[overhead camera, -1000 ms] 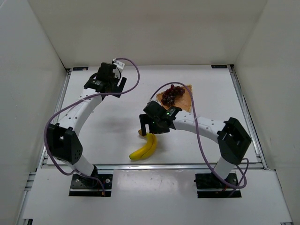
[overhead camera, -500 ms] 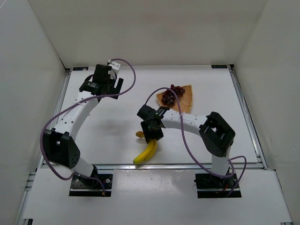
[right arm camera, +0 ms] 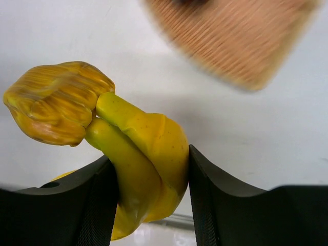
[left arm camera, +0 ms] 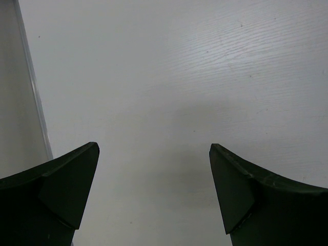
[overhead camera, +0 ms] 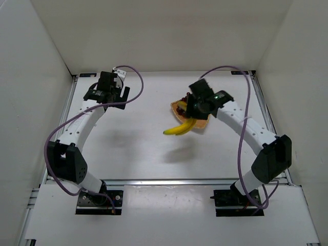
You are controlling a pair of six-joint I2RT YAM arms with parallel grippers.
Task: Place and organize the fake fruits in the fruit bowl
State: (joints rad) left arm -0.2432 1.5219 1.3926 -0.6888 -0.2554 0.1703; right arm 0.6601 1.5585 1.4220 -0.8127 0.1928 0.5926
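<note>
Right gripper (overhead camera: pixel 191 118): closed on the banana bunch (overhead camera: pixel 179 128), slightly right of centre. In the right wrist view both fingers (right arm camera: pixel 97 205) press the yellow fruit just below its brown stem tip (right arm camera: pixel 56 100), which sticks out past the fingertips. From above, the bunch hangs from the gripper toward the left and near side. It is clear of the table (overhead camera: pixel 133 138), and its shadow lies apart from it on the near side.

Fruit bowl (overhead camera: pixel 202 119): lies on the table directly under and behind the right gripper. The banana's gripped end overlaps the bowl's near-left rim; the rest hangs outside it.

Grapes (overhead camera: pixel 180 108): only a dark patch shows in the bowl's left part, mostly hidden by the gripper.

Left gripper (left arm camera: pixel 152 154): jaws wide apart, nothing between them, above bare table at the far left, well apart from bowl and fruit.
</note>
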